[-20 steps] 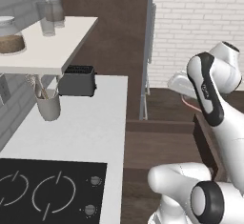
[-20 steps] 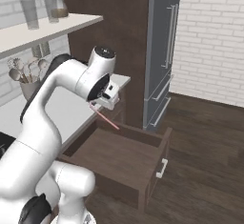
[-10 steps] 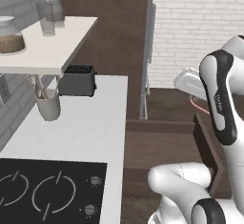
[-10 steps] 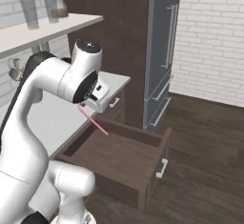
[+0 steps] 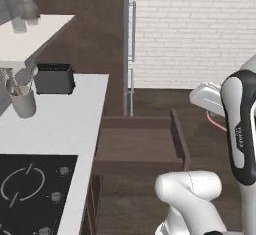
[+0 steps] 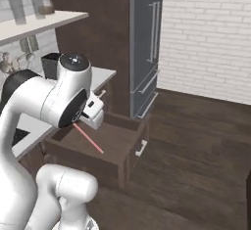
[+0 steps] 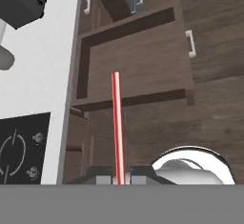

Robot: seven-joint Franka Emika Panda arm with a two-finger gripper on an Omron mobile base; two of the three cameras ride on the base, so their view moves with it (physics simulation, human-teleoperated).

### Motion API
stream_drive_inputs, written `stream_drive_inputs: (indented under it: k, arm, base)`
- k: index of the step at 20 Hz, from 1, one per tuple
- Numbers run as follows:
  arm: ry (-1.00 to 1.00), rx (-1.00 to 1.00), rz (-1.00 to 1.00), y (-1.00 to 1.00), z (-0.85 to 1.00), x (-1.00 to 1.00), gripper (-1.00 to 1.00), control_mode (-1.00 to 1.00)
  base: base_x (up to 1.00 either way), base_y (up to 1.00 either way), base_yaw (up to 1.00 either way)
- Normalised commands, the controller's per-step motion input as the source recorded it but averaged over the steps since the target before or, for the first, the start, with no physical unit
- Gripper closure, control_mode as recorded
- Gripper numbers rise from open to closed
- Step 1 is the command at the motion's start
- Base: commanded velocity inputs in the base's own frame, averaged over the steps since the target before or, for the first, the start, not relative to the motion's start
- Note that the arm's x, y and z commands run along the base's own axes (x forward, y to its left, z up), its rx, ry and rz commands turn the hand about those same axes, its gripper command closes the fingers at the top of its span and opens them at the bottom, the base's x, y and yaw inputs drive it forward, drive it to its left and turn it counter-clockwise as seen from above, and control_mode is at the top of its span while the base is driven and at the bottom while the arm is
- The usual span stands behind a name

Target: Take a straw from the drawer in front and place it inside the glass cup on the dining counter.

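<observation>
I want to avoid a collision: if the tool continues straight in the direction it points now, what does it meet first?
Probably the brown floor of the open drawer: the tool holds the straw pointing at it. Depth is unclear.

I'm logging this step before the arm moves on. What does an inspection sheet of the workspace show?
Surface: white counter with black cooktop.
Job's things: red straw in the tool, above the open drawer; drawer looks empty.
Clutter: toaster; utensil holder with spoons; glasses on shelf.
Grippers: tool shut on the straw.
Cables: nothing seen.
Surroundings: fridge, brick wall, dark wood floor.
</observation>
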Motion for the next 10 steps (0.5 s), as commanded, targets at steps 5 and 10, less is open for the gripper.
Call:
stream_drive_inputs:
  k: [5, 10]
  arm:
    - [0.00, 0.00, 0.00, 0.00, 0.00, 0.00, 1.00, 1.00]
    - [0.00, 0.00, 0.00, 0.00, 0.00, 0.00, 1.00, 1.00]
  base:
    - [-0.01, -1.00, -0.11]
    - [0.18, -1.00, -0.08]
